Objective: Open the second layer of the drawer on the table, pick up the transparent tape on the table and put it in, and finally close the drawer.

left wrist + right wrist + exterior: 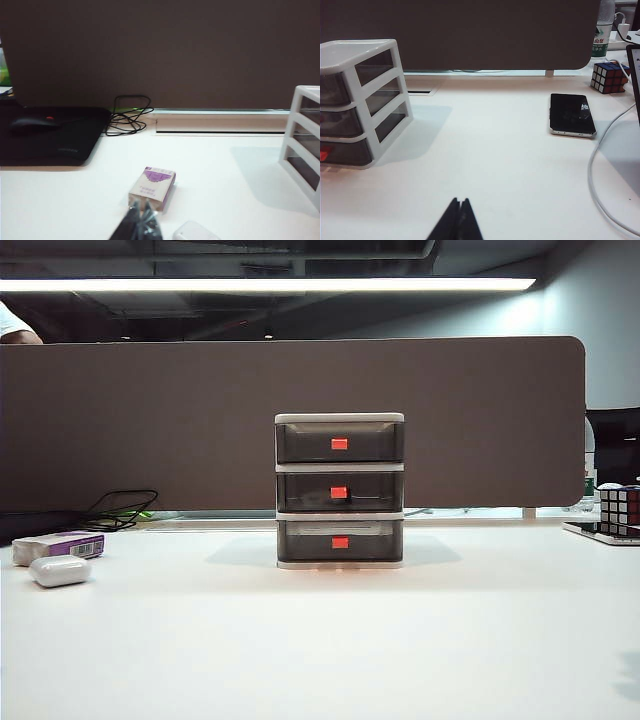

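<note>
The table point(330, 650), a wide white desktop, stretched in front of a long dark partition point(150, 420) under a strip of ceiling light. At its middle stood the drawer point(340, 490), a three-tier unit in an off-white frame, all three smoky grey fronts flush and closed. The second layer point(340, 492), the middle tier, showed its red-orange handle square to the exterior camera and sat shut between the top and bottom tiers.

A black mat point(50, 135) lay on the far left of the desk with a dark mouse point(32, 122) on it and a coil of black cable point(127, 120) just beside. A black phone point(571, 114) rested face up on the right side, well apart from the unit, with a white cable point(600, 170) curving past it. A colour-cube puzzle point(609, 76) stood near the partition's right end.

A purple-and-white box point(152, 186) lay on the left side of the desk, and a white oval case point(60, 570) sat just beside it.

The left gripper point(141, 225) hung low over the desk close to the box, its dark fingers closed on the transparent tape. The right gripper point(457, 222) hovered over bare desktop to the right of the unit, its fingers meeting at a point and empty.

The transparent tape could be seen in the left wrist view.
</note>
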Available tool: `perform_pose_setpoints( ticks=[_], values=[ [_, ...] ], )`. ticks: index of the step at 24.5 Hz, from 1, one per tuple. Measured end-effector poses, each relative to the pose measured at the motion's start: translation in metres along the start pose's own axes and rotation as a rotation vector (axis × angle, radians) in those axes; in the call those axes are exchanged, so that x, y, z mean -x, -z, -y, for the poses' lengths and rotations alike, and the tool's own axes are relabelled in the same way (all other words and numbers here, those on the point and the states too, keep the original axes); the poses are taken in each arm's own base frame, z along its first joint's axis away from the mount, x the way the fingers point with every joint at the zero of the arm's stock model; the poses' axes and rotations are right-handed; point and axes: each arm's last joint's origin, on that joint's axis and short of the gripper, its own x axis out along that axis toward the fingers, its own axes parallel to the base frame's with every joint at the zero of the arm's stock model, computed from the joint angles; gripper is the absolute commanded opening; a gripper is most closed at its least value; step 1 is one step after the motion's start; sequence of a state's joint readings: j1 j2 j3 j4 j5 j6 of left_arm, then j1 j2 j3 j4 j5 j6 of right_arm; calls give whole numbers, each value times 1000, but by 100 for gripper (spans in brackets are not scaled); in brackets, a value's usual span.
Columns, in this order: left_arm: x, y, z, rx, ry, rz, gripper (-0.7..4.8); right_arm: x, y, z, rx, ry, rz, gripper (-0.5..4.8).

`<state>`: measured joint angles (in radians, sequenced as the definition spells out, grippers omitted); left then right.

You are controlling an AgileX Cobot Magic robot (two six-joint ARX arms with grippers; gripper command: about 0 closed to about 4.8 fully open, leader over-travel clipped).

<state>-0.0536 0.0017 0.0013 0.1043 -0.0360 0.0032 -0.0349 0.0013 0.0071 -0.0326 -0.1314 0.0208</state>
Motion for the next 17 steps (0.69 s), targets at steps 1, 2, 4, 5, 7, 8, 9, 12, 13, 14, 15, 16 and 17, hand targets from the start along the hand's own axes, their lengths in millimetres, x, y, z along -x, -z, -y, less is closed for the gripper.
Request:
perform_pose_setpoints(
  ticks=[1, 2, 4, 5, 7, 8, 9, 12, 13, 14, 15, 16, 17],
  values=[
    [0, 1, 0, 0, 0, -7, -5, 0, 0, 0, 0, -2, 0, -5],
    [0, 1, 0, 0, 1, -12, -5, 0, 0, 0, 0, -3, 0, -5],
    [0, 1, 0, 0, 1, -14, -5, 0, 0, 0, 0, -3, 0, -5],
    [0, 1, 0, 0, 1, -14, -5, 0, 0, 0, 0, -3, 0, -5],
    [0, 1, 0, 0, 1, -14, -4, 0, 0, 0, 0, -3, 0, -5],
    [0, 1, 0, 0, 1, -14, -5, 0, 0, 0, 0, -3, 0, -5],
    [0, 2, 0, -1, 1, -16, -4, 0, 0, 0, 0, -3, 0, -5],
    [0, 2, 0, -1, 1, -19, -5, 0, 0, 0, 0, -3, 0, -5],
    [0, 2, 0, -1, 1, -19, -5, 0, 0, 0, 0, -3, 0, -5],
    [0, 2, 0, -1, 1, -19, -5, 0, 0, 0, 0, -3, 0, -5],
    [0, 2, 0, -1, 1, -19, -5, 0, 0, 0, 0, -3, 0, -5],
    [0, 2, 0, -1, 1, -19, -5, 0, 0, 0, 0, -3, 0, -5],
    [0, 2, 0, -1, 1, -19, -4, 0, 0, 0, 0, -3, 0, -5]
  ],
)
